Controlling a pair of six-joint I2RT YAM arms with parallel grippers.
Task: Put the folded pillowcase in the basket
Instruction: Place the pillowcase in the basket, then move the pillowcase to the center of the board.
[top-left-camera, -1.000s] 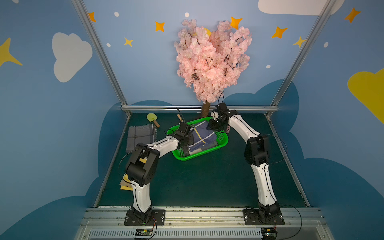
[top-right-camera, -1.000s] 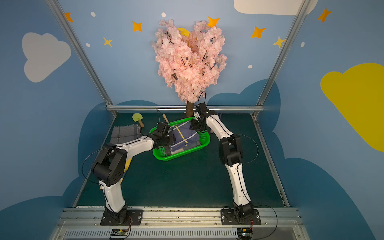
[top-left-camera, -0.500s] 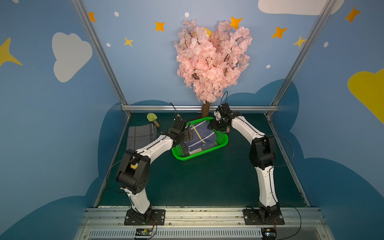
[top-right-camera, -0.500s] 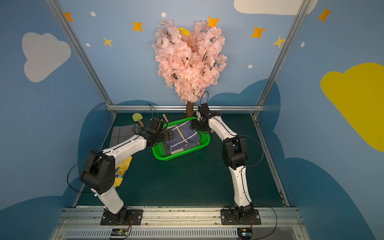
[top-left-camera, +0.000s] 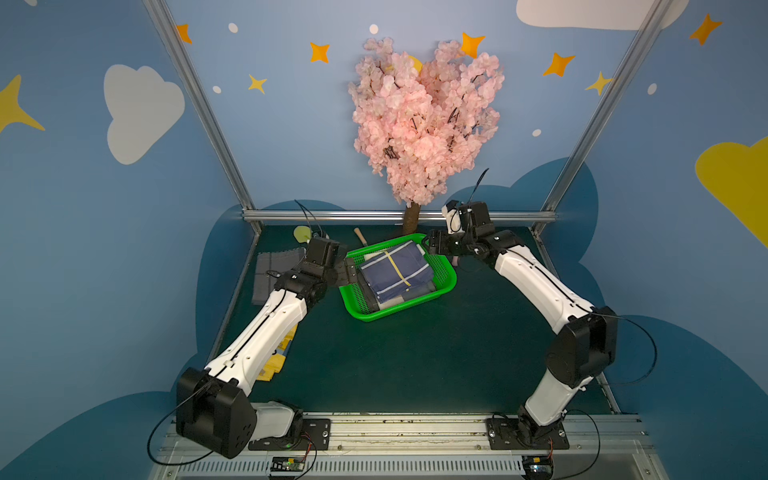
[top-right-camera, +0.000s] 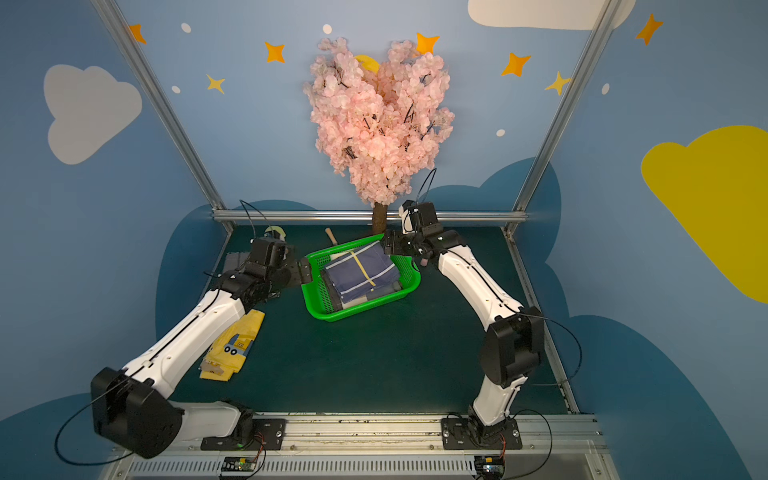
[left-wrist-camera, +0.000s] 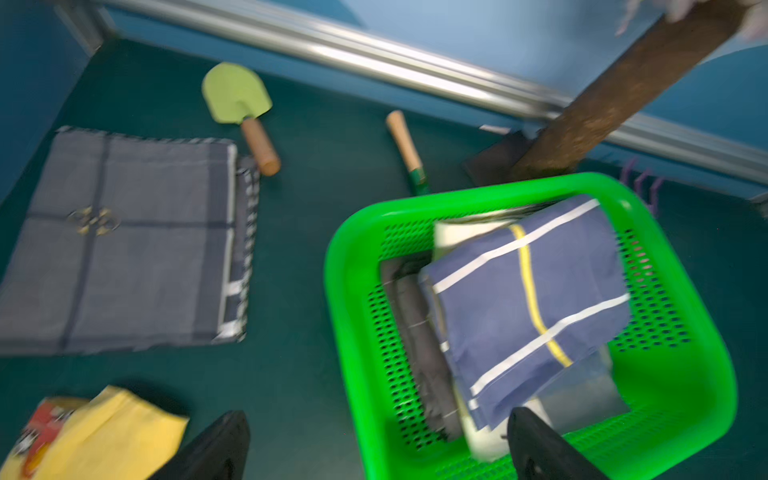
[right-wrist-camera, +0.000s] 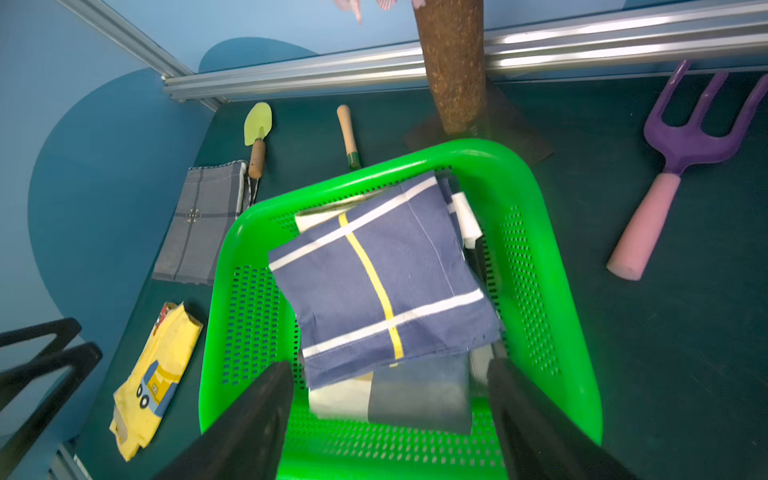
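Since the pillowcase (top-left-camera: 395, 272) is laid in the basket (top-left-camera: 370, 318), the left end effector (top-left-camera: 351, 270) and right end effector (top-left-camera: 429, 245) are held spread and empty on opposite sides.

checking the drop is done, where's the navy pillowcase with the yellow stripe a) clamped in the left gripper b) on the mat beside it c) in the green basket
c: the navy pillowcase lies inside the green basket atop other folded cloth; the left gripper is open.

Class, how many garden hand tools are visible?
3: light green trowel beside grey folded cloth; wooden-handled tool behind green plastic basket, head hidden; purple fork right of basket.
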